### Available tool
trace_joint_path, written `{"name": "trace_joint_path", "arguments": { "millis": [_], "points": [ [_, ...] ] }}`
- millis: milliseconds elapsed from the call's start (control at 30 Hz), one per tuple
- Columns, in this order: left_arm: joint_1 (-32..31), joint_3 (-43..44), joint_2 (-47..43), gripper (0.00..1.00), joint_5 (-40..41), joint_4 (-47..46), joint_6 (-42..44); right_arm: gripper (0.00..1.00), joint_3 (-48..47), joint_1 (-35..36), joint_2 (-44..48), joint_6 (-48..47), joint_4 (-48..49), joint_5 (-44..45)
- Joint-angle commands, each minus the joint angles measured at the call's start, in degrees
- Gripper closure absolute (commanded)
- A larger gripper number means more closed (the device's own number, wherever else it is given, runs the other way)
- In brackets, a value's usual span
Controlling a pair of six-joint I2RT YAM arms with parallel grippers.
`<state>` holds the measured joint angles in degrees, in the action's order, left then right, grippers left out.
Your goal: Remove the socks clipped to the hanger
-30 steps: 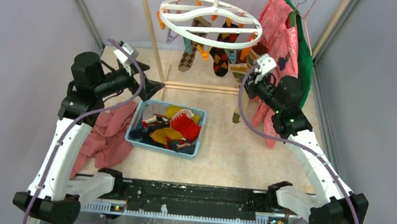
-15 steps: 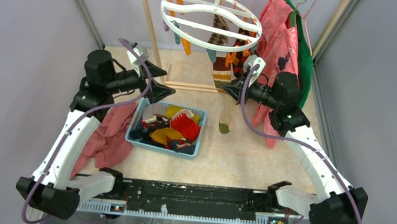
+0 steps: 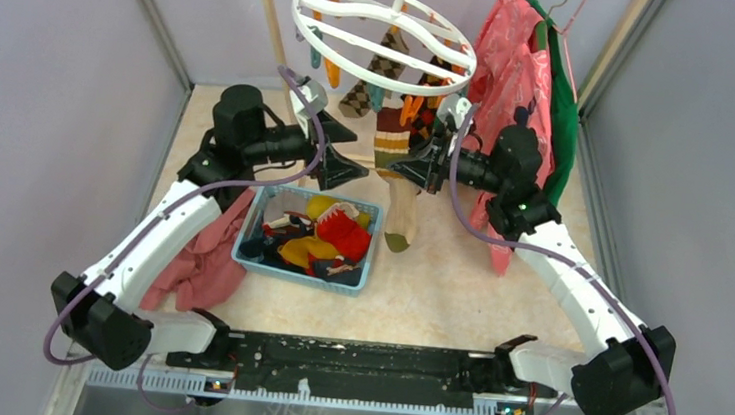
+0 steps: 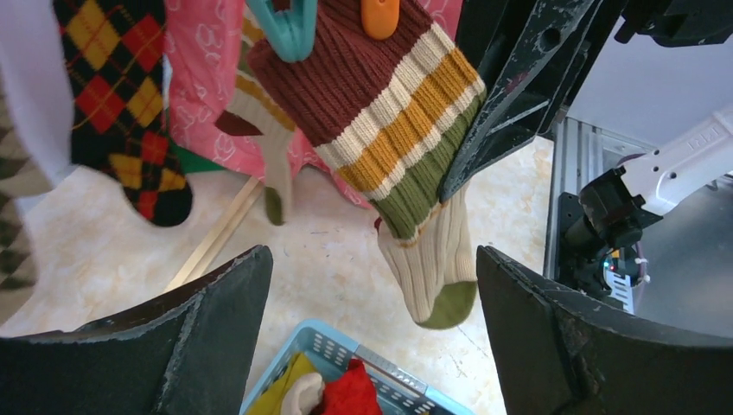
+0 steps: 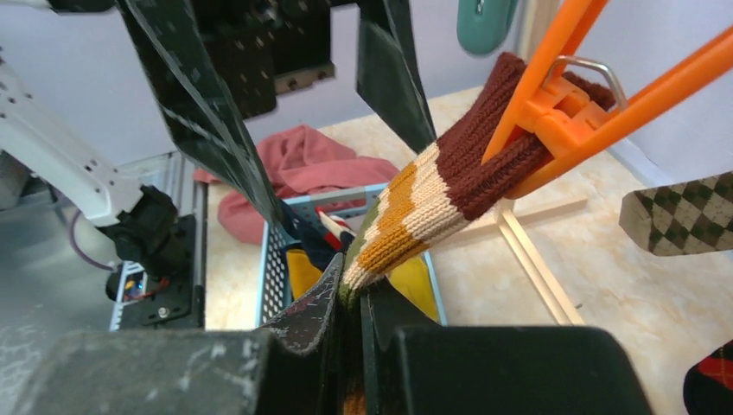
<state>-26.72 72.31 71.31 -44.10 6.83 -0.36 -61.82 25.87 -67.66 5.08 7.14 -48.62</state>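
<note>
Up close, the right gripper (image 5: pixel 350 298) had its fingers (image 5: pixel 302 318) pressed together on the striped sock (image 5: pixel 432 199), pinching it partway down, at the green band. No gap showed between the pads except the knit itself.

- Sock's maroon cuff sat in an orange clip (image 5: pixel 562 112). The fabric ran taut and slanted from clip to fingers.
- Below the pinch, its cream foot and green toe (image 3: pixel 396 238) dangled just beside the right wall of the blue basket (image 3: pixel 298 273).

The left gripper (image 4: pixel 372 259) was spread wide, fingers (image 4: pixel 199 337) well apart, nothing between them. It faced the same sock (image 4: pixel 389 112) from the opposite side without touching it.

- From above, the two grippers (image 3: pixel 342 165) (image 3: pixel 412 168) pointed at each other under the hanger (image 3: pixel 384 28), sock between them.
- The white ring hanger hung tilted, high at the back of the enclosure.
- Others clipped on it: a black argyle sock (image 4: pixel 121 104) with red and yellow diamonds, and a brown checkered sock (image 3: pixel 375 71).
- The basket held loose socks, one red sock (image 3: pixel 346 234) on top.
- A pink garment (image 3: pixel 517 60) and a green garment (image 3: pixel 565 104) hung to the right of the hanger.
- A pinkish-red cloth heap (image 3: pixel 200 258) lay against the basket's left side.
</note>
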Motion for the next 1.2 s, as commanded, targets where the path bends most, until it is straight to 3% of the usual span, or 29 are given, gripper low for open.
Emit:
{"name": "trace_joint_path", "arguments": {
  "millis": [0,167,433,500,633,767,800,967,1167],
  "points": [
    [-2.17,0.22,2.19,0.07,-1.96,-5.99,1.36,0.94,-1.39,0.59,0.24,6.5,8.56,-4.55],
    [-4.15,-2.47,2.87,0.12,-6.52,-10.8,3.8,0.94,-0.68,0.59,0.22,9.31,10.89,-5.68],
    [-6.62,-2.86,5.55,0.23,-7.01,-13.0,4.58,0.95,0.58,0.59,-0.54,13.48,15.34,-6.16],
    [-6.74,-1.65,7.15,0.33,-8.04,-14.14,2.65,0.95,1.1,0.59,-0.63,13.66,15.77,-5.79],
    [-6.86,0.24,9.47,0.71,-9.85,-13.67,0.96,0.93,1.95,0.5,0.26,13.64,15.3,-3.67],
    [-7.11,-0.64,9.53,0.98,-9.42,-14.01,1.17,0.74,0.81,-0.04,1.11,13.25,11.38,1.73],
    [-7.27,-0.69,9.64,1.0,-9.35,-14.11,1.15,0.68,0.25,-0.13,1.24,13.03,10.42,2.86],
    [-7.95,0.28,10.36,1.0,-9.2,-13.91,0.6,0.43,-4.22,-0.19,1.02,8.47,2.93,9.74],
    [-8.43,1.04,10.66,1.0,-8.48,-13.03,0.62,0.29,-7.98,-0.2,0.96,5.18,-1.75,15.32]
  ]
}}
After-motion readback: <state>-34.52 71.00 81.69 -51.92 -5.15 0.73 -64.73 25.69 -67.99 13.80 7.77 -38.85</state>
